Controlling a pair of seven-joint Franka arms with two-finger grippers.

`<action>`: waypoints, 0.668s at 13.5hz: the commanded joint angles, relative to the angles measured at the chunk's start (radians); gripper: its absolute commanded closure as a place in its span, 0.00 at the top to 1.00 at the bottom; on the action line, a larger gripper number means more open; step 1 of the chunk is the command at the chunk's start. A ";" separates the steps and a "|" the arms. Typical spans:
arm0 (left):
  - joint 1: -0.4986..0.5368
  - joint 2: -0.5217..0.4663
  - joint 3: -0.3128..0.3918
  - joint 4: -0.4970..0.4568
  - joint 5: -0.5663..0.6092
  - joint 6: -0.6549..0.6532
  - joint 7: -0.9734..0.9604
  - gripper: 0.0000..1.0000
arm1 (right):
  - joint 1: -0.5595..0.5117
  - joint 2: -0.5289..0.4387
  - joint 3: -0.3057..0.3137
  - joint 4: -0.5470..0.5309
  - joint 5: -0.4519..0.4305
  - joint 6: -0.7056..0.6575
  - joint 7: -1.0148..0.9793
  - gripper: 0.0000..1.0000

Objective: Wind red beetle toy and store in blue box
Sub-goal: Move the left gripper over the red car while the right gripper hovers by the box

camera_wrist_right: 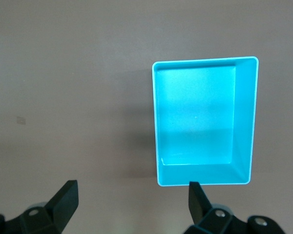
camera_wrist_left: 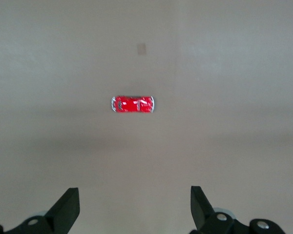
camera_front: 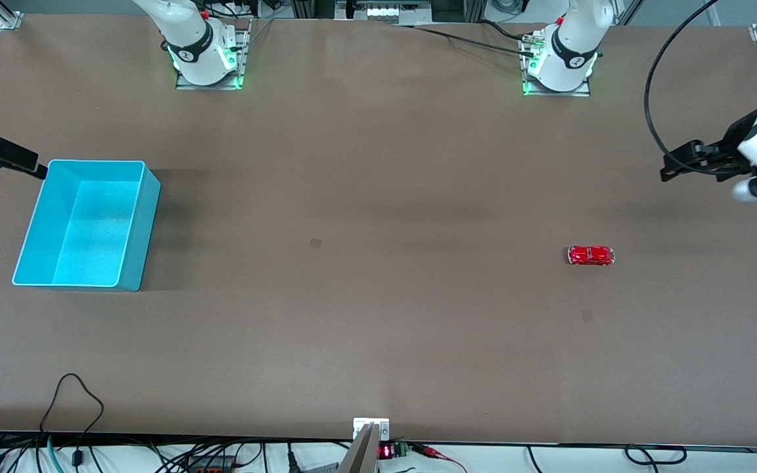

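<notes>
While nothing had yet been touched, the red beetle toy [camera_front: 591, 255] sat alone on the brown table [camera_front: 365, 197], right of centre in the front view. The blue box [camera_front: 83, 223] stood at the left of that frame, toward the right arm's end of the table — open-topped and, as the right wrist view showed, with nothing inside.

The left gripper [camera_front: 671, 167] hung in the air at the right edge of the front view, over the table's end, its fingers spread wide and holding nothing. From its wrist camera the toy appeared near the middle of the frame, well apart from the black fingertips [camera_wrist_left: 68, 207] low in the picture. The right gripper [camera_front: 37, 171] hovered at the left edge, high above the table, its fingers showing beside the box's upper left corner, likewise released and empty.

Judging from this, the task was at its very start: winding the toy and placing it in the box both remained.

Most of each arm was cut off by the frame edges. The toy's winding mechanism — key or pull-back wheels — could not be made out.
</notes>
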 commanded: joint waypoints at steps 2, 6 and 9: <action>-0.019 0.058 -0.011 0.002 -0.011 -0.019 0.126 1.00 | -0.003 0.008 0.002 0.020 0.008 -0.012 0.002 1.00; -0.041 0.128 -0.011 -0.018 0.025 -0.008 0.380 1.00 | -0.005 0.019 0.002 0.018 0.012 -0.012 -0.001 1.00; -0.044 0.138 -0.009 -0.116 0.065 0.089 0.545 1.00 | 0.000 0.036 0.002 0.018 0.017 -0.012 -0.001 1.00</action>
